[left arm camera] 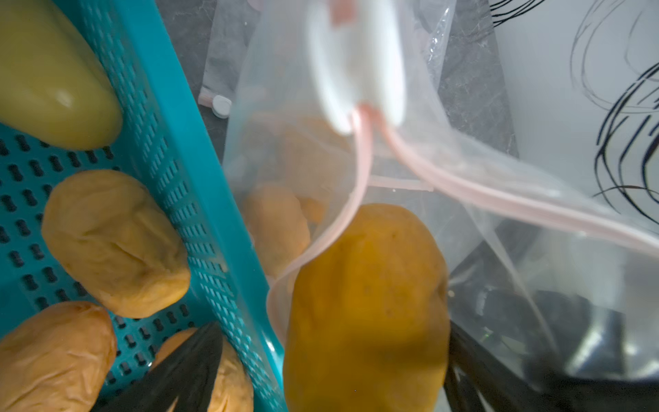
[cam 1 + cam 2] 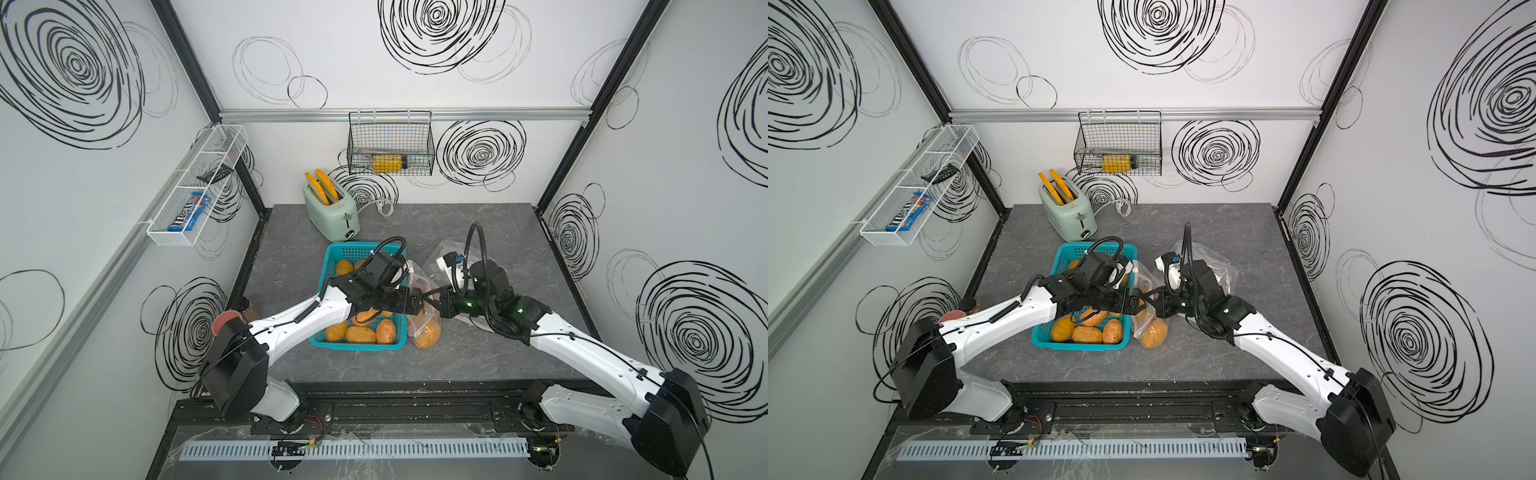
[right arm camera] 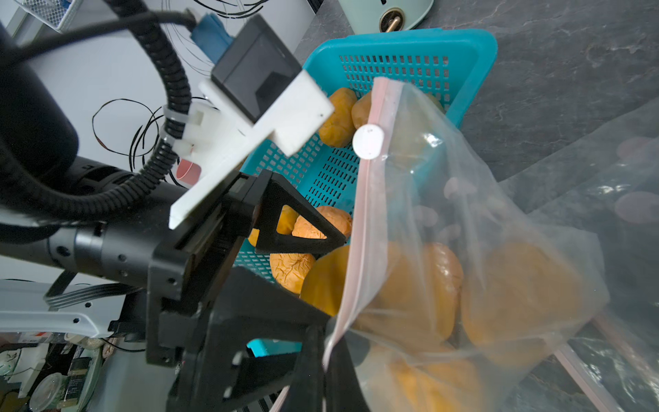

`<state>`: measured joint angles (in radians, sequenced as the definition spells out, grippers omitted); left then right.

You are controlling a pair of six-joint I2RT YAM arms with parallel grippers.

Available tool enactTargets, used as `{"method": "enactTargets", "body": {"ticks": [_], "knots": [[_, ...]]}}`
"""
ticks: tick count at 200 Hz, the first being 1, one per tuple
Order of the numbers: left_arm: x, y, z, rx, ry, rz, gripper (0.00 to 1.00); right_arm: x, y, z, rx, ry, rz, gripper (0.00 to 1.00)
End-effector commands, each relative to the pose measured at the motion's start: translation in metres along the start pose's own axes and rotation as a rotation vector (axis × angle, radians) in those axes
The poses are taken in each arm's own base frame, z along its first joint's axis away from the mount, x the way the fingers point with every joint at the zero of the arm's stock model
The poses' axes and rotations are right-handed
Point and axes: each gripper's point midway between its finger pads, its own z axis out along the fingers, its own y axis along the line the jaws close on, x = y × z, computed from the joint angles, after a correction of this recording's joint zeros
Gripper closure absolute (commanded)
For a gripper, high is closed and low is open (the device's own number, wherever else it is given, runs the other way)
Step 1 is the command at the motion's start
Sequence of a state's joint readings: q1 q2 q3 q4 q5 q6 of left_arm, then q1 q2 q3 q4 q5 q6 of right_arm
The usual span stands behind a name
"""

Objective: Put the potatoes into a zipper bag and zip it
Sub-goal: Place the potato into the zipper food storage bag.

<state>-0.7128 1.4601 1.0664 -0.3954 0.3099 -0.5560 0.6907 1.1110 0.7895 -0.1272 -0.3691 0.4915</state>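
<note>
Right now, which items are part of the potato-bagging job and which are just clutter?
Job: potatoes, zipper bag, teal basket, left pincer (open at the bag's mouth), right pincer (shut on the bag's rim).

Lying about: toaster, toast slices, wire basket, mesh shelf, candy pack, spare bag.

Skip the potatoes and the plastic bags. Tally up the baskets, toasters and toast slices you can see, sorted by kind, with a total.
teal plastic basket: 1
wire wall baskets: 2 (white, black)
toaster: 1
toast slices: 2 ()
Total: 6
</note>
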Motion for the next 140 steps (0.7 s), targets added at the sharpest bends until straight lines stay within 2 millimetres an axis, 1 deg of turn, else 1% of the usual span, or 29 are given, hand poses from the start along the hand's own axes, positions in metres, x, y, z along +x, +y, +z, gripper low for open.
{"method": "enactTargets", "body": {"ticks": [1,21,43,57,69,81,93,105,117,140], "knots": [[-0.014,-0.042,-0.030,0.177,-0.051,0.058,0.03,-0.018,0.020,-0.002,-0.061,-0.040,-0.032,1.00],[-0.015,-0.036,-0.042,0.182,-0.069,0.044,0.03,-0.018,0.019,-0.002,-0.058,-0.044,-0.031,1.00],[-0.013,-0.034,-0.055,0.198,-0.089,0.039,0.08,-0.017,0.018,-0.001,-0.057,-0.039,-0.030,1.00],[-0.011,-0.031,-0.062,0.196,-0.106,0.039,0.15,-0.017,0.017,-0.001,-0.056,-0.040,-0.029,1.00],[-0.011,-0.024,-0.065,0.177,-0.123,0.032,0.25,-0.018,0.018,-0.001,-0.059,-0.041,-0.029,1.00],[-0.010,-0.016,-0.061,0.169,-0.127,0.011,0.38,-0.018,0.019,0.000,-0.064,-0.041,-0.029,1.00],[-0.006,-0.006,-0.051,0.151,-0.102,-0.015,0.51,-0.018,0.020,0.000,-0.068,-0.038,-0.027,1.00],[-0.004,0.003,-0.040,0.114,-0.086,-0.024,0.59,-0.017,0.020,0.001,-0.069,-0.034,-0.025,1.00],[-0.004,0.006,-0.033,0.116,-0.086,-0.031,0.63,-0.017,0.019,0.001,-0.066,-0.034,-0.024,1.00],[-0.005,-0.002,-0.023,0.195,-0.087,-0.040,0.65,-0.014,0.017,0.002,-0.062,-0.028,-0.021,1.00]]}}
